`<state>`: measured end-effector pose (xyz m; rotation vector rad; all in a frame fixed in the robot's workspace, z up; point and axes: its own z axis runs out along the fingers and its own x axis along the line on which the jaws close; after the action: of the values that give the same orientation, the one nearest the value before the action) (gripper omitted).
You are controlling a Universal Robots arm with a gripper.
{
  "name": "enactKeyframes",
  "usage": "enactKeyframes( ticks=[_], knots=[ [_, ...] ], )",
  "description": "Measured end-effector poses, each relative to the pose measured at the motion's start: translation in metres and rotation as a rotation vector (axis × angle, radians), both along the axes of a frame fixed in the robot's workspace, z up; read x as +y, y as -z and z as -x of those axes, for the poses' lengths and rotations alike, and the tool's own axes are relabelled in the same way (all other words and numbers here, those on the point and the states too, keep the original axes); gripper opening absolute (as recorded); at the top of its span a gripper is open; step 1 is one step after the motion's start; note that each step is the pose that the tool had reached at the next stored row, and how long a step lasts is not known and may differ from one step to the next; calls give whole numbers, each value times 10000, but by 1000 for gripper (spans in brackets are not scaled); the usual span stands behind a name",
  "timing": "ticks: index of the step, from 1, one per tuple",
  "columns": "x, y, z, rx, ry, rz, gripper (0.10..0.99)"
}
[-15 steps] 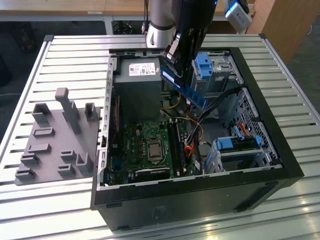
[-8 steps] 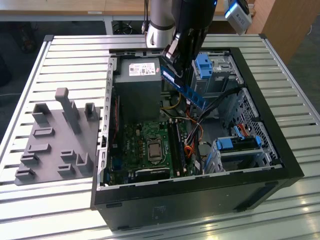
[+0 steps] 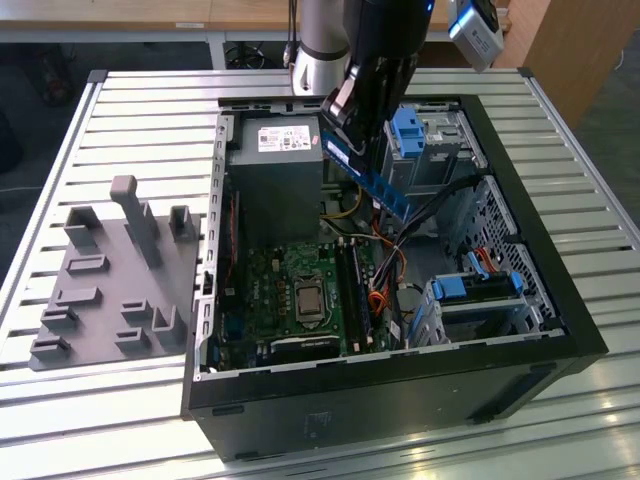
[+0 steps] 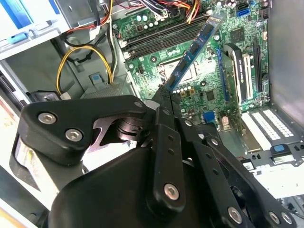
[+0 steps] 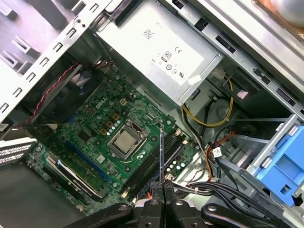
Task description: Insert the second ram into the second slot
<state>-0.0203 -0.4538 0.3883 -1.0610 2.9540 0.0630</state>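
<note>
Gripper (image 3: 348, 128) clenched on the upper end of the second ram (image 3: 376, 182), a thin blue board held tilted above the open computer case (image 3: 380, 400). In the exterior view it hangs just right of the power supply (image 3: 275, 165) and well clear of the motherboard (image 3: 290, 290).

In the second wrist view, the second ram (image 4: 194, 50) slants away from the closed fingers (image 4: 166, 107) toward the memory slots (image 4: 161, 42). In the first wrist view, the second ram (image 5: 162, 154) shows edge-on above those memory slots (image 5: 154, 166), not seated.

The board looks light and stiff but fragile. It is probably best pinched flat across its faces near one end, sparing the chips and the contact strip.

The case lies on its side on a slatted metal table (image 3: 140, 110), with a grey fixture plate (image 3: 110, 280) at the exterior view's left. Wooden furniture (image 3: 570, 50) stands at the far side.
</note>
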Motion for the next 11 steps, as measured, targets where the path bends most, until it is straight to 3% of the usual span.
enactKeyframes(
  ticks=[11],
  knots=[
    [0, 3, 0, 0, 585, 8, 122]
  ],
)
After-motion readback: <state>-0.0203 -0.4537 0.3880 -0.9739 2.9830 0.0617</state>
